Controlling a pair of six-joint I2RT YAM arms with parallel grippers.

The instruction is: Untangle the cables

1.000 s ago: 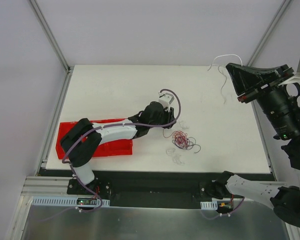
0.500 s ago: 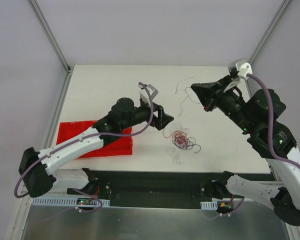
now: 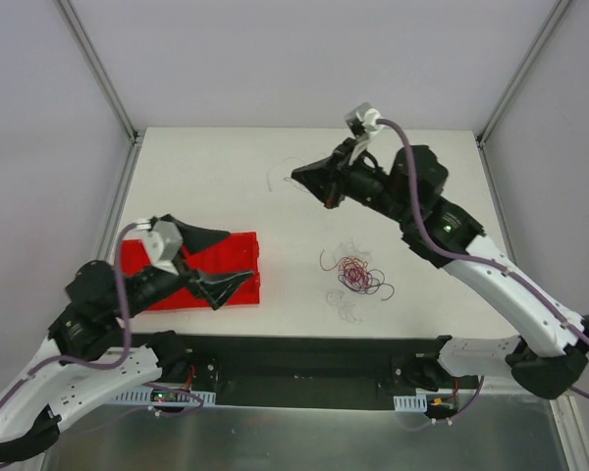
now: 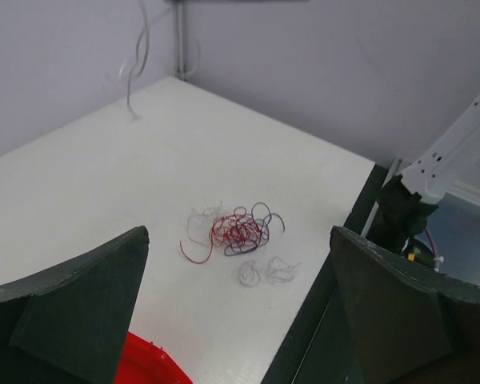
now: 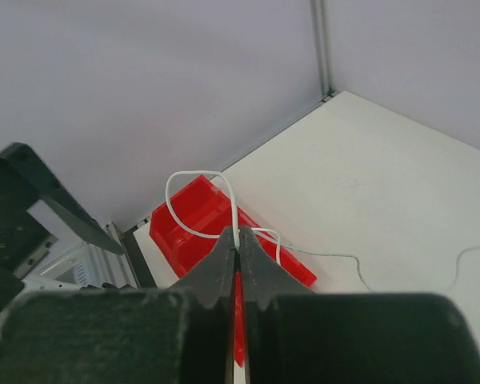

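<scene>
The cables [image 3: 356, 275] lie as a small dark red and purplish tangle on the white table, with whitish loops [image 3: 345, 306] just in front of it. In the left wrist view the tangle [image 4: 240, 230] sits well beyond my wide-apart fingers [image 4: 80, 312]. My left gripper [image 3: 219, 261] hangs open and empty over the red bin [image 3: 137, 257]. My right gripper [image 3: 298, 178] reaches over the back middle of the table, shut on a thin white wire [image 5: 194, 174] that loops up from its tips [image 5: 237, 238]. That wire [image 3: 274, 177] dangles off to the left.
The red bin stands at the table's front left edge, and the right wrist view shows it [image 5: 188, 216] beyond the jaws' tips. A black rail [image 3: 304, 348] runs along the near edge. Grey walls close in the back and sides.
My left arm pulled back from the tangle to the front left and its gripper opened. My right arm swung in from the far right toward the back middle, carrying the white wire.
</scene>
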